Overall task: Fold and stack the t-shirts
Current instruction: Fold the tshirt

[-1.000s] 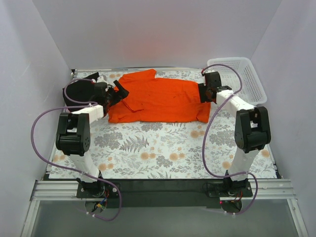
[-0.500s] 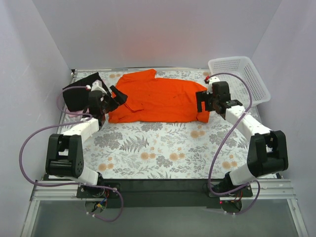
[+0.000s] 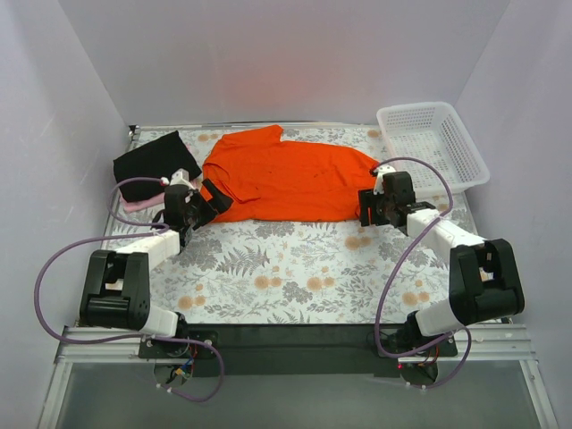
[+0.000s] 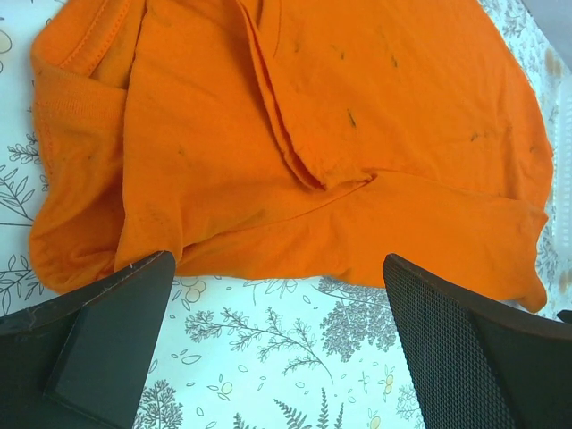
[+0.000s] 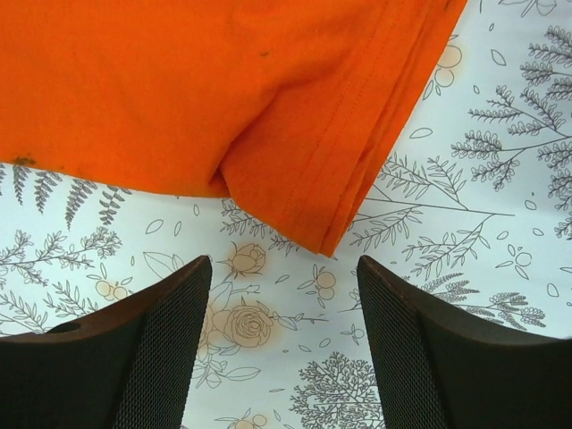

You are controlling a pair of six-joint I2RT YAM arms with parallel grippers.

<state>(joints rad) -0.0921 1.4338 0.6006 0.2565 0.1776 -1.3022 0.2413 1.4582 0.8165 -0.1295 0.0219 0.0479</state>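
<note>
1. Top external view is showing a bright orange cloth t-shirt lying lengthwise across the far half of the floral-printed table cover, with one flap folded over near its left end.
2. A folded black t-shirt is sitting at the far left corner, and a pale pink t-shirt is peeking out along its near edge.
3. A white plastic mesh basket is resting at the far right corner, near the orange tee's right end.
4. The left gripper is hanging at the orange tee's near-left edge, its jaws standing wide and holding nothing.
5. The right gripper is hovering just short of the tee's folded right corner, its jaws parted and empty, with only floral cover showing between them.
</note>
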